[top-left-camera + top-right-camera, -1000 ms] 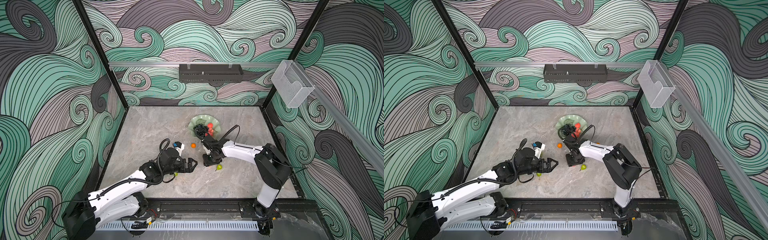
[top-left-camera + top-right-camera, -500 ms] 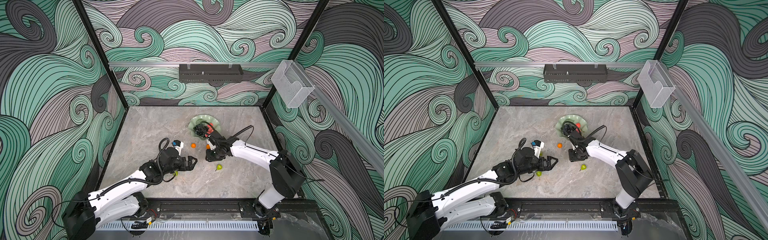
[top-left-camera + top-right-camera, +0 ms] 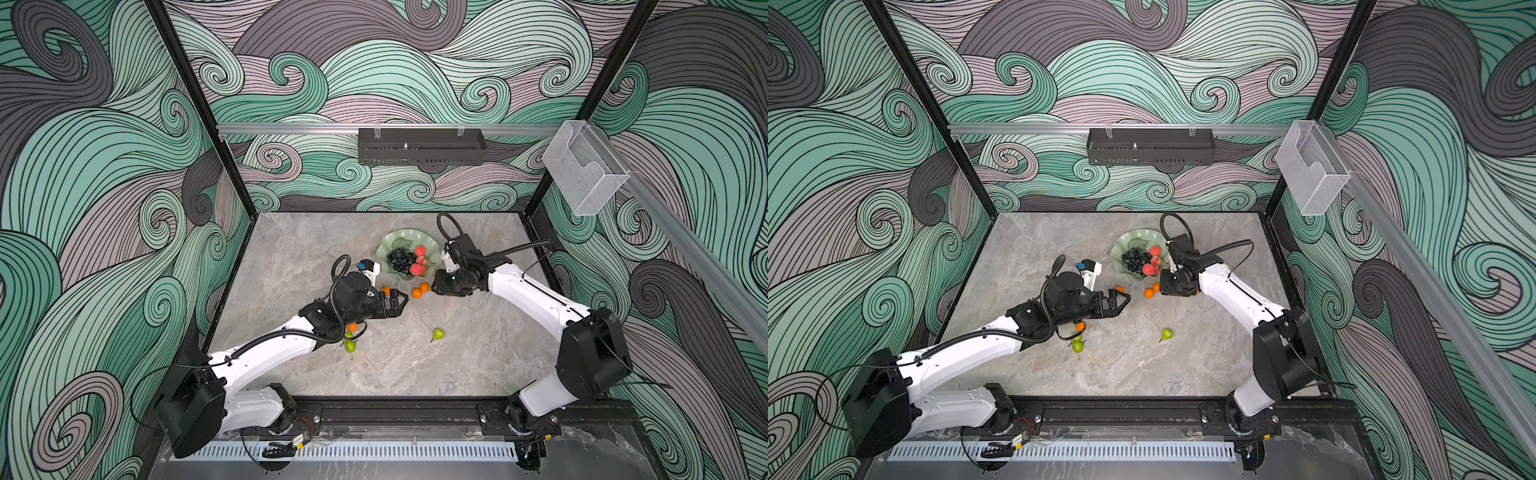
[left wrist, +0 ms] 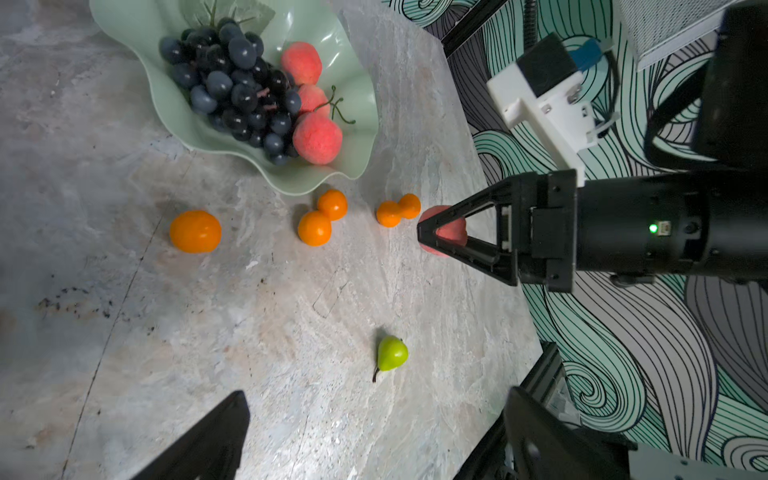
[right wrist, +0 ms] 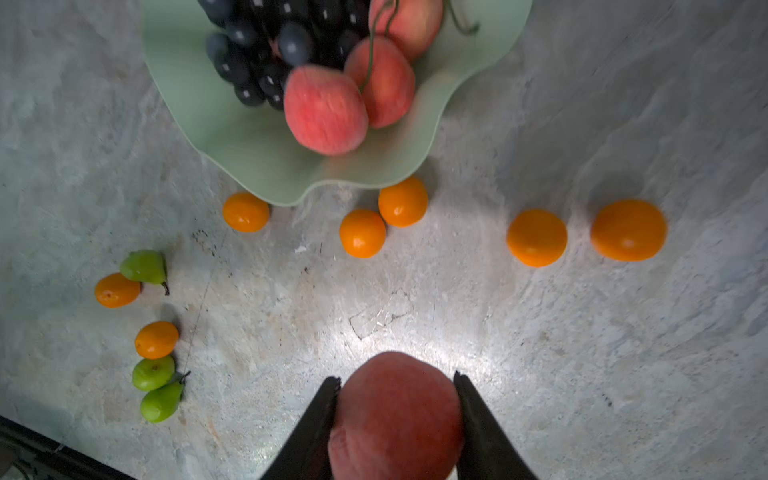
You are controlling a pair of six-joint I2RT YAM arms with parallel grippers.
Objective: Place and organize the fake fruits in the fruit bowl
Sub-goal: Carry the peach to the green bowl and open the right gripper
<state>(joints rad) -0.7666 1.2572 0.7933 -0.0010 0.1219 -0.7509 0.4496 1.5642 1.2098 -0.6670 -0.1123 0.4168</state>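
The pale green fruit bowl (image 3: 400, 237) (image 3: 1128, 242) (image 4: 124, 29) (image 5: 249, 162) holds a dark grape bunch (image 3: 398, 259) (image 4: 232, 87) and three peaches (image 3: 419, 266) (image 4: 318, 137) (image 5: 326, 110). My right gripper (image 3: 435, 288) (image 3: 1164, 286) (image 5: 397, 380) is shut on another peach (image 5: 397, 415) (image 4: 451, 232), lifted well above the table just in front of the bowl's right side. My left gripper (image 3: 401, 301) (image 3: 1123, 298) (image 4: 376, 392) stands open and empty, left of two oranges (image 3: 417, 293) (image 4: 314, 227). A pear (image 3: 438, 333) (image 4: 392, 353) lies further forward.
More oranges (image 5: 537, 237) (image 5: 628, 230) (image 5: 246, 211) lie along the bowl's front edge. A cluster of oranges (image 5: 156, 339) and pears (image 5: 153, 372) (image 3: 350, 346) sits under the left forearm. Patterned walls close in three sides; a black rail (image 3: 395, 411) runs along the front.
My right gripper has moved from the middle of the table back and right, to the bowl's front right. The left gripper, still open, has moved a little toward the bowl.
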